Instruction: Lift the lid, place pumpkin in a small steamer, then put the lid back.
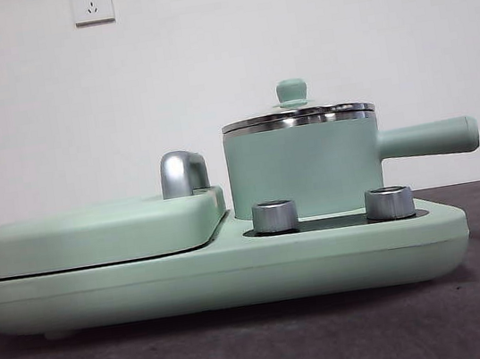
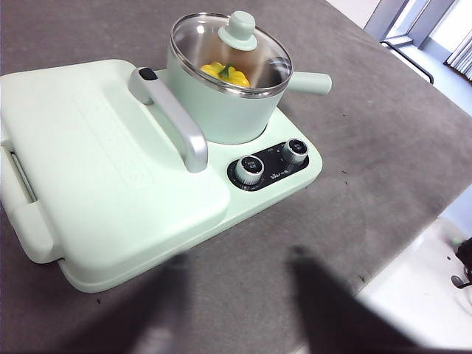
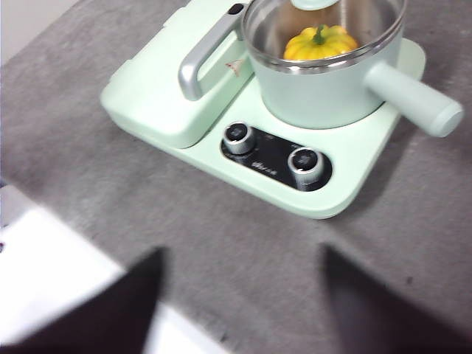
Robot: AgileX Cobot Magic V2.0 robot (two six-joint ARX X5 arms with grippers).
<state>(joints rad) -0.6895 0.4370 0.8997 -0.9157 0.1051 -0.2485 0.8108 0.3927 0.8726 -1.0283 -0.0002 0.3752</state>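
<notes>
— So, where is the pumpkin?

— Inside the steamer, seen through the glass. The left wrist view shows its yellow top and green stem under the lid; the right wrist view shows it resting on the pot's floor.

— And the lid is on?

— Yes. From the front its steel rim sits flat on the steamer's rim, the mint knob upright on top. The steamer stands on the base, behind the two silver knobs, with its long handle pointing away from the griddle cover. The cover's silver handle rises just beside the pot.

— Where are the grippers?

— Both are well clear of the steamer. The left gripper hangs over the grey table near the base's front edge, its two dark jaws spread apart with nothing between them. The steamer lies beyond it, across the cover and knobs.

— The right one?

— The right gripper likewise hovers over the table in front of the base, jaws wide and empty. The steamer is past the knob panel, apart from the jaws. Neither gripper shows in the front view.
</notes>
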